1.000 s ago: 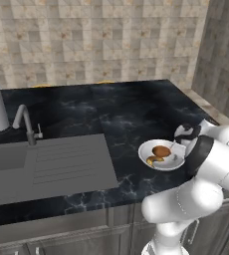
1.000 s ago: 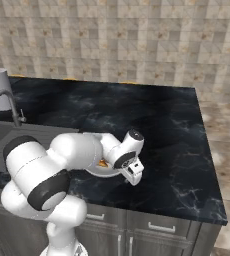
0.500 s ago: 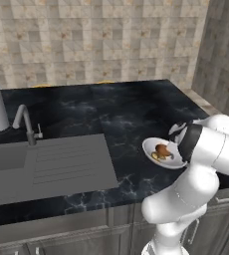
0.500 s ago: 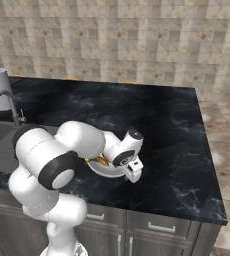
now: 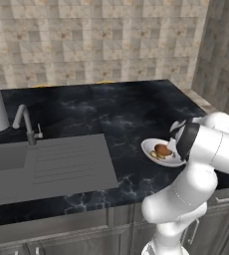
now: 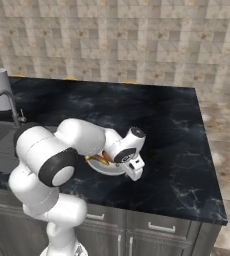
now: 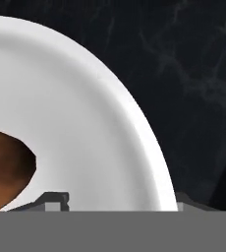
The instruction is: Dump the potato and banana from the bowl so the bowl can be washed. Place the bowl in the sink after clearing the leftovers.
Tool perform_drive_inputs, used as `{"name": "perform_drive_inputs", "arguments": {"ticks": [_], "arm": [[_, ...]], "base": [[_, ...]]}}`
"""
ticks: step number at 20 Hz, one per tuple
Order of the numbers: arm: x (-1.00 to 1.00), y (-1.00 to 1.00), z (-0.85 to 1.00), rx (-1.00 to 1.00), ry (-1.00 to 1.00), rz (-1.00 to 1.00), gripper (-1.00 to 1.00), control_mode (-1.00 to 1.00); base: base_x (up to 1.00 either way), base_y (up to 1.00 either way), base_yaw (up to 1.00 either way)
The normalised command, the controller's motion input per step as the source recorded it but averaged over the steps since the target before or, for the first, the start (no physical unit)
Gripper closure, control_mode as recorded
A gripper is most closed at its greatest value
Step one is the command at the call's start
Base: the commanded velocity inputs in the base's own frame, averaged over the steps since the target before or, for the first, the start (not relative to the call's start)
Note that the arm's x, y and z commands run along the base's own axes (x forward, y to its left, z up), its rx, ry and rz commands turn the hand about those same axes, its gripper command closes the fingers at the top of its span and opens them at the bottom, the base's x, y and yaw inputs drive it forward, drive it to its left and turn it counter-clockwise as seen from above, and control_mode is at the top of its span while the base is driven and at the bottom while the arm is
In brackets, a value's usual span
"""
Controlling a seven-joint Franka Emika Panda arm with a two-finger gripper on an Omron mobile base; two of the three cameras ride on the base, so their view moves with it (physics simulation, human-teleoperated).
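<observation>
End effector jaws straddle the bowl rim; closure unclear, bare counter beyond.

No readable text, labels, brands, numbers or signs anywhere in these views.
</observation>
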Motion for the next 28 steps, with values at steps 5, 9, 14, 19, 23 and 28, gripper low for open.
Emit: {"name": "perform_drive_inputs", "arguments": {"ticks": [5, 9, 14, 19, 23, 28], "arm": [[-0.17, 0.0, 0.22, 0.0, -0.14, -0.01, 1.0, -1.0], [-0.26, 0.0, 0.52, 0.0, -0.22, -0.07, 1.0, -1.0], [-0.28, 0.0, 0.64, 0.0, -0.25, -0.1, 1.0, -1.0], [-0.1, -0.01, 0.7, 0.0, -0.21, -0.21, 1.0, -1.0], [-0.01, -0.13, 0.67, 0.0, -0.13, -0.27, 1.0, -1.0], [0.0, -0.12, 0.31, -0.09, -0.01, -0.27, 1.0, -1.0]], "base": [[0.0, 0.0, 0.0], [0.0, 0.0, 0.0], [0.0, 0.0, 0.0], [0.0, 0.0, 0.0], [0.0, 0.0, 0.0], [0.0, 0.0, 0.0]]}}
